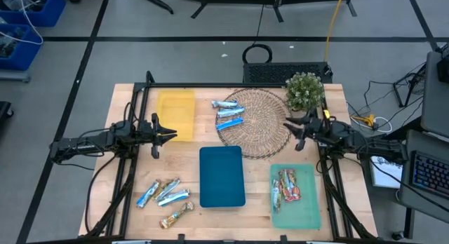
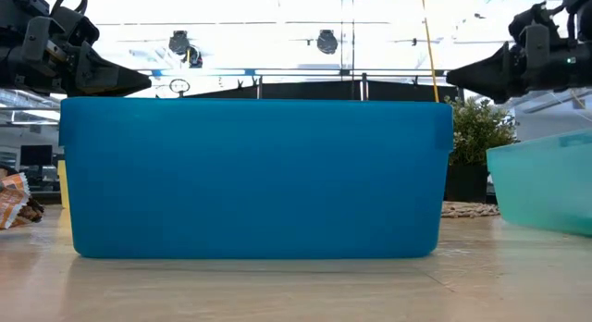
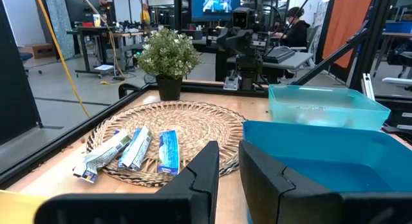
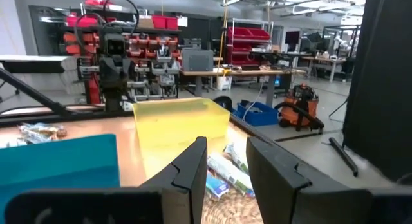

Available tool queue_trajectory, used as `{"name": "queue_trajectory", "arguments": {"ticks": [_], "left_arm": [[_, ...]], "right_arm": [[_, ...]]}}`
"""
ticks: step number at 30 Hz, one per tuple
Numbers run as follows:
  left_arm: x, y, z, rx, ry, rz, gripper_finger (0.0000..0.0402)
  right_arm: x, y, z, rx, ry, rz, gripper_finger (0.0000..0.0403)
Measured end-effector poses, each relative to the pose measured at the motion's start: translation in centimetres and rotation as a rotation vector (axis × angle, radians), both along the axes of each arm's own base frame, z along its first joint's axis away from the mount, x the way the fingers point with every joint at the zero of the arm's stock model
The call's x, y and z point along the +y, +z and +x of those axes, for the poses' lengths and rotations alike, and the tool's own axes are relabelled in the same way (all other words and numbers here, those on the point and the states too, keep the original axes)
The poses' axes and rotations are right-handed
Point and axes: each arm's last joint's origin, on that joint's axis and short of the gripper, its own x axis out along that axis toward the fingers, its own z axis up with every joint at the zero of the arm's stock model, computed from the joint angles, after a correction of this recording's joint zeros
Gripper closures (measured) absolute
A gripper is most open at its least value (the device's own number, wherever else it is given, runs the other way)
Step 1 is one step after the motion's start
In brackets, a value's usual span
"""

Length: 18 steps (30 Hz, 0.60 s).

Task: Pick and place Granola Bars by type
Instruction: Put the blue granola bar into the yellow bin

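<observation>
1. The left gripper [image 1: 170, 135] hovers above the table beside the yellow tray [image 1: 176, 113], its jaws slightly parted with a narrow gap and nothing between them.
2. The right gripper [image 1: 288, 126] hangs over the edge of the woven mat [image 1: 261, 128], just below the potted plant [image 1: 305, 92]; its jaws stand apart and empty as well.
3. Three blue-and-silver bars [image 1: 228, 114] lie side by side on the woven mat between the two grippers, not in any tray.
4. Several red/orange bars [image 1: 287, 186] sit inside the pale green tray [image 1: 295, 213] on the right, which looks like the one type already sorted.
5. The blue tray [image 1: 222, 176] at the centre appears to hold nothing, and the yellow tray appears empty too.
6. A loose cluster of bars [image 1: 164, 196] lies on the bare wood at the table's front left: blue-and-silver ones and at least one tan/gold bar [image 1: 175, 216], none in a tray.
7. By this showing, the job is roughly a third done at best: the blue bars on the mat and the mixed cluster still need homes, probably the blue and yellow trays.
</observation>
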Motion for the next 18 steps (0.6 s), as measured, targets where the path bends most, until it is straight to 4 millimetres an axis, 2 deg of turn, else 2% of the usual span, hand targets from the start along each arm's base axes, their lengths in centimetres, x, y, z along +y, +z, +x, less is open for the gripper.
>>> {"name": "queue_trajectory", "arguments": {"ticks": [8, 18], "left_arm": [[0.00, 0.00, 0.00, 0.000, 0.000, 0.000, 0.0334], [0.00, 0.00, 0.00, 0.000, 0.000, 0.000, 0.0334]], "right_arm": [[0.03, 0.06, 0.05, -0.034, 0.013, 0.011, 0.0303], [0.42, 0.03, 0.17, -0.030, 0.154, 0.005, 0.0303]]}}
